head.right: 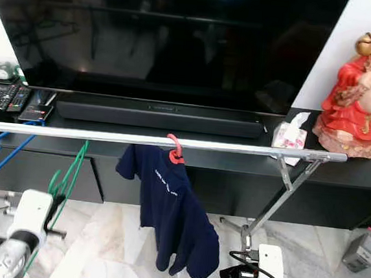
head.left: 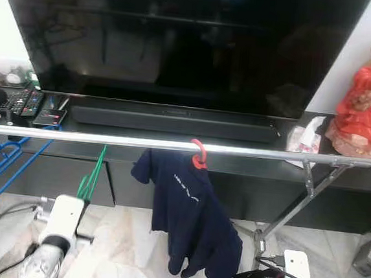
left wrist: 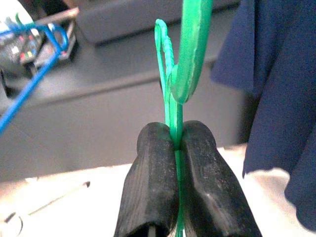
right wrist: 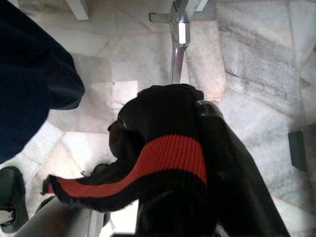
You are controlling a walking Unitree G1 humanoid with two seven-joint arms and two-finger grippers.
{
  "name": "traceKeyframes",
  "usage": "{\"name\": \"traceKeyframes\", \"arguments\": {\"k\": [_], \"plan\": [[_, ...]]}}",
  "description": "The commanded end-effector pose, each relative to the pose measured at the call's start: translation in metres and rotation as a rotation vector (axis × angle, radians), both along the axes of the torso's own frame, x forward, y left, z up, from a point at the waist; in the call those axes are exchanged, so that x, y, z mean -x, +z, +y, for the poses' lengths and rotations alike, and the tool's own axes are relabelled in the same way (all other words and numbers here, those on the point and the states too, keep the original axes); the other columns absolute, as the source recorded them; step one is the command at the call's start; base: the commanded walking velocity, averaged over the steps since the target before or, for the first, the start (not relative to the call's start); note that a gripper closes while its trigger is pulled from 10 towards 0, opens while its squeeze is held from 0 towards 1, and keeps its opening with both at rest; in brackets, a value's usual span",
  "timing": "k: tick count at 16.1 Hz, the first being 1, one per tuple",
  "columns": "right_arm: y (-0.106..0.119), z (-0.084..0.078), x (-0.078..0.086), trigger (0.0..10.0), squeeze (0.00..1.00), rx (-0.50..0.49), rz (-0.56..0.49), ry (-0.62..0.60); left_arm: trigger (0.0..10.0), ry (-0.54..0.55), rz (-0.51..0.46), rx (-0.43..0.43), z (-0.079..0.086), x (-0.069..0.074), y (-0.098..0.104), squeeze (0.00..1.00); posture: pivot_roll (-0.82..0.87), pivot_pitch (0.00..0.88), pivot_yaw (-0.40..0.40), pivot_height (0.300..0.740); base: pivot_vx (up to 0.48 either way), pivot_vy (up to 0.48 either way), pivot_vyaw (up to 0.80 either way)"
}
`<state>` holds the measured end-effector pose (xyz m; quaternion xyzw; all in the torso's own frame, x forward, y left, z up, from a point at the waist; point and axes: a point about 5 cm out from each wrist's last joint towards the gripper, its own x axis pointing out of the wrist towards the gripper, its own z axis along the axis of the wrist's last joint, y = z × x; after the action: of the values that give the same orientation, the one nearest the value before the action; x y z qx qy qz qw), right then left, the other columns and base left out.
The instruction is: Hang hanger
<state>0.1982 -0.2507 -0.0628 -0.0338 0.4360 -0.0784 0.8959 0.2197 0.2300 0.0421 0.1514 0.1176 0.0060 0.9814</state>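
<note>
My left gripper (left wrist: 176,137) is shut on the thin stem of a green hanger (head.left: 92,178), held below the left part of the silver rail (head.left: 107,140); its hook (left wrist: 190,54) rises past the fingertips. A navy T-shirt (head.left: 195,211) hangs from the rail's middle on a red hanger (head.left: 199,154). A blue hanger (head.left: 5,156) hangs at the rail's left end. Low on the right, my right gripper (right wrist: 195,116) holds a black cloth with a red stripe (right wrist: 168,153) that drapes over its fingers (right wrist: 237,168).
Behind the rail a black TV (head.left: 181,41) and soundbar (head.left: 174,123) stand on a dark cabinet (head.left: 338,175). Remotes (head.left: 23,102) lie at its left, a tissue pack (head.right: 288,136) and red figurine (head.right: 361,102) at its right. The rack's slanted leg (head.left: 296,207) stands on marble floor.
</note>
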Motion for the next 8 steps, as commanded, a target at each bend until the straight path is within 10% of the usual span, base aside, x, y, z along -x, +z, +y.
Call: {"name": "traceKeyframes", "arguments": {"k": [1, 8], "plan": [[0.002, -0.003, -0.001, 10.0, 0.00, 0.009, -0.001, 0.001, 10.0, -0.006, 0.039, 0.009, -0.002, 0.004, -0.012, 0.00, 0.02, 0.000, -0.064, 0.716, 0.000, 0.000, 0.00], [0.002, -0.003, -0.002, 10.0, 0.00, 0.015, 0.007, 0.019, 10.0, 0.108, 0.516, 0.050, 0.003, 0.058, -0.108, 0.00, 0.02, 0.000, -0.068, 0.716, 0.000, 0.000, 0.00]]}}
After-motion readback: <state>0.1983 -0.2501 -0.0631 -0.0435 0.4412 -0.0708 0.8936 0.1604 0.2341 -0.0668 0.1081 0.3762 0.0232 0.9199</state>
